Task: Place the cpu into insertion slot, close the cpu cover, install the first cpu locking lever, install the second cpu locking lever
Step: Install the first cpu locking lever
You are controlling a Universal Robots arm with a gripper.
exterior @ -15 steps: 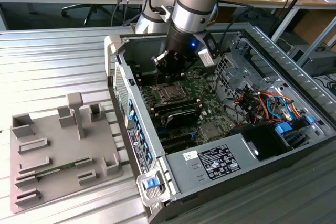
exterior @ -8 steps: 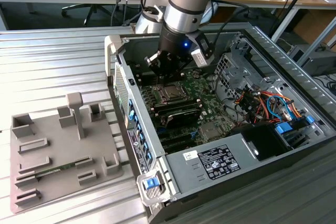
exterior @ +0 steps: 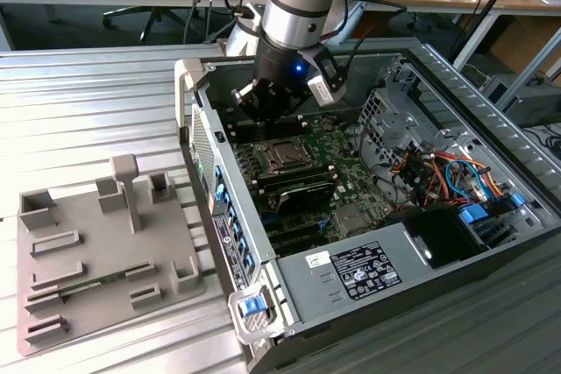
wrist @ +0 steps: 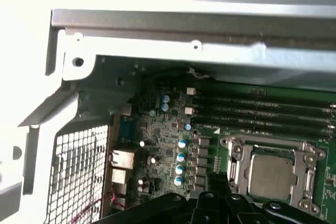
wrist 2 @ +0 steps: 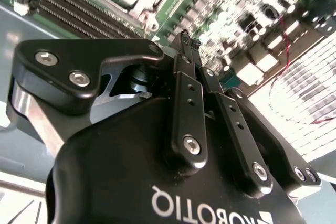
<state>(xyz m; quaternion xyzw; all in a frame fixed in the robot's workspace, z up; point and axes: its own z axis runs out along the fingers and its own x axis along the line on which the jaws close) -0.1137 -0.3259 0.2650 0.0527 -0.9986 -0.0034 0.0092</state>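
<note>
Motherboard (exterior: 316, 168) lies inside an open computer case (exterior: 456, 243) resting on a ribbed metal tabletop (exterior: 88, 111), with a grey fixture tray (exterior: 96, 251) beside the case at nine o'clock in the exterior view. The tool (exterior: 267, 107) hangs just above the board, at about eleven o'clock from the insertion slot (exterior: 285, 153). In the second wrist view its fingers (wrist 2: 184, 51) are pressed together and grip nothing. In the first wrist view the cpu (wrist: 270, 176) sits seated in the slot, its silvery face showing through the square cut-out of the cpu cover (wrist: 233, 156), which lies flat over it. Long black memory slots (wrist: 262, 109) run beside the socket.
</note>
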